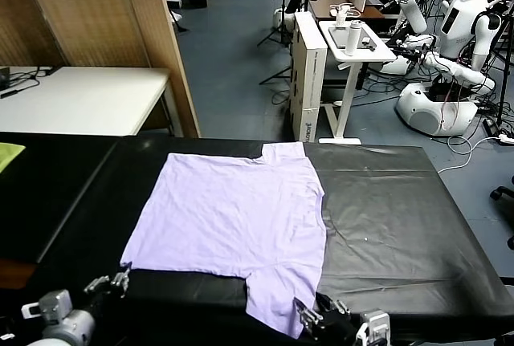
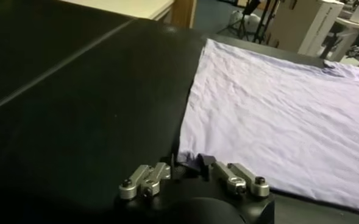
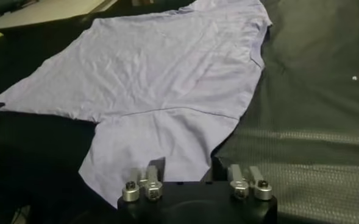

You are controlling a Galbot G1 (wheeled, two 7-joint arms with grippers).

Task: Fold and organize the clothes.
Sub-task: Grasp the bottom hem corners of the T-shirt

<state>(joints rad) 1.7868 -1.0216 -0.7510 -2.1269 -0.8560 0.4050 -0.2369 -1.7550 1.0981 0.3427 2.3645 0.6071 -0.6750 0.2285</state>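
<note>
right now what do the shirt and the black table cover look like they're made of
T-shirt: thin woven or knit cloth, likely cotton, matte pale lavender; fine wrinkles run all over it and it lies flat and limp.
Table cover: looks like black vinyl or coated sheet, slightly glossy; it catches soft highlights and shows shallow creases. The exact material is uncertain.

We record the T-shirt (image 1: 233, 221) as plain pale lavender, no print showing on the upturned side. The table cover (image 1: 401, 217) is black with a dull sheen. The gripper fingers (image 2: 237, 176) are silver metal on black bodies. A yellow-green scrap (image 1: 8, 153) lies on black. The far table (image 1: 80, 97) is white.
</note>
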